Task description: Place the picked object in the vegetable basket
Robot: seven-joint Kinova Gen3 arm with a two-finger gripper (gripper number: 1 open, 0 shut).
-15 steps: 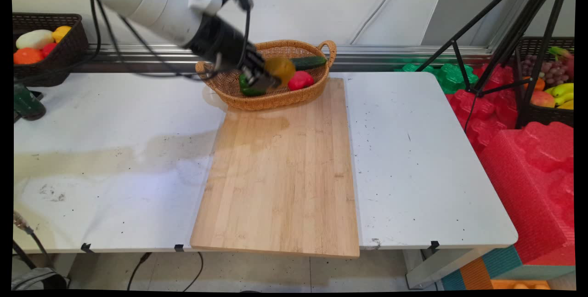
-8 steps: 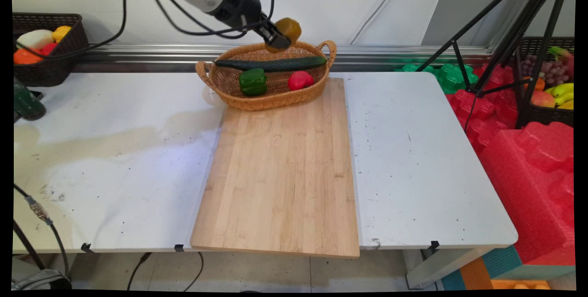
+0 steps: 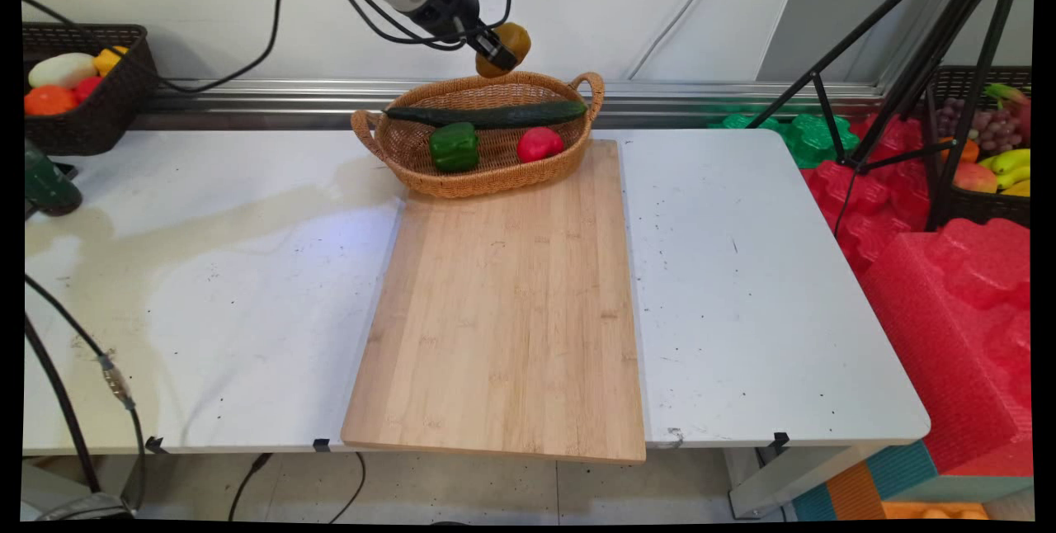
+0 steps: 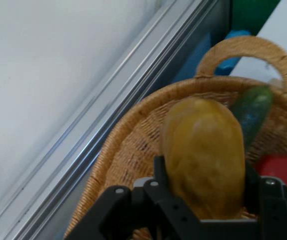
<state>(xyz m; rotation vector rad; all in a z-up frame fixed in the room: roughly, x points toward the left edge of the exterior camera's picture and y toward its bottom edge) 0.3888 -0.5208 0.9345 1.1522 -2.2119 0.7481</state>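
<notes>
I see my tool (image 3: 496, 55) clamped on a brownish-yellow potato (image 3: 506, 46), one finger (image 4: 159, 172) pressed against each side, holding it in the air above the far rim of the wicker basket (image 3: 495, 178). Below lie a cucumber (image 3: 487, 115), a green pepper (image 3: 454, 146) and something red (image 3: 539, 143), perhaps a tomato.

Brownish-yellow potato (image 3: 505, 46) near top centre of the main view, mustard and faintly mottled in the hand view (image 4: 204, 157). Black gripper (image 3: 495, 53) beside it. Tan woven wicker basket (image 3: 495, 182) just below; inside, dark green cucumber (image 3: 487, 114), bright green pepper (image 3: 454, 146), red tomato (image 3: 539, 143). Pale blond striped wooden board (image 3: 503, 310) at centre. White, speckled, stained table (image 3: 742, 285). Dark brown basket (image 3: 91, 120) upper left. Red foam blocks (image 3: 949, 302) far right.
</notes>
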